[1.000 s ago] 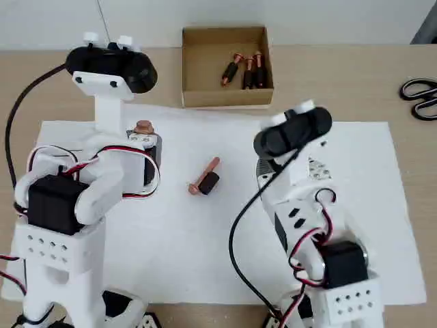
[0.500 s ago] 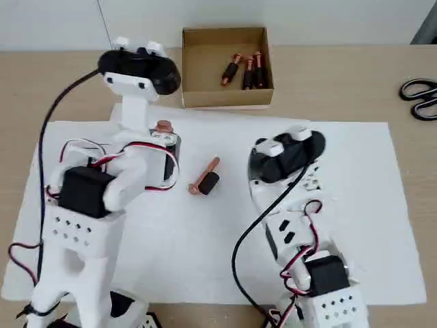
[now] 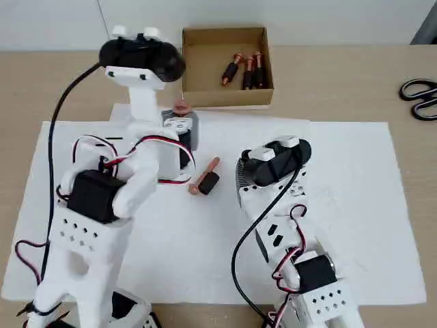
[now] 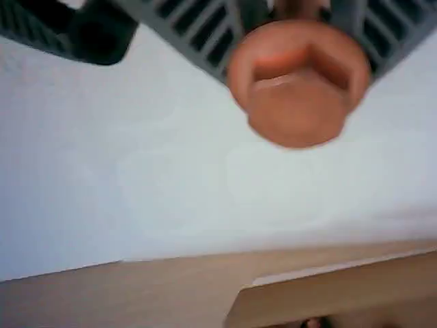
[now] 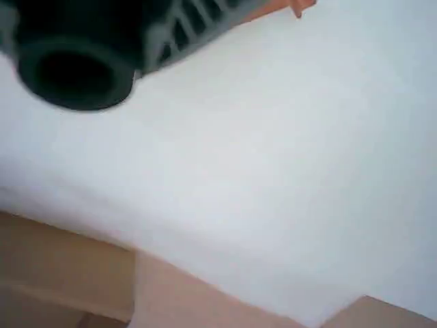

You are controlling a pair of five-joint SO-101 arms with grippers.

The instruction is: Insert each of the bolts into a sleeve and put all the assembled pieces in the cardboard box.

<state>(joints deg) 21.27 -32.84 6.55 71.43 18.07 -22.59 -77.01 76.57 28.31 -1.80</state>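
Overhead, the left arm (image 3: 147,116) stretches forward across the white paper (image 3: 355,198); its left gripper (image 3: 181,115), just short of the cardboard box (image 3: 225,100), is clamped on a copper bolt (image 4: 297,85). Three assembled pieces (image 3: 247,70) lie in the box; the right arm (image 3: 273,199) crouches low beside another bolt and a separate sleeve on the paper, its grip impossible to judge.

We look down on the tabletop (image 3: 341,75) from overhead; both wrist cameras skim close above the same white sheet (image 3: 355,178).

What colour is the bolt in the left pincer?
The bolt is copper, clearest in left wrist view.
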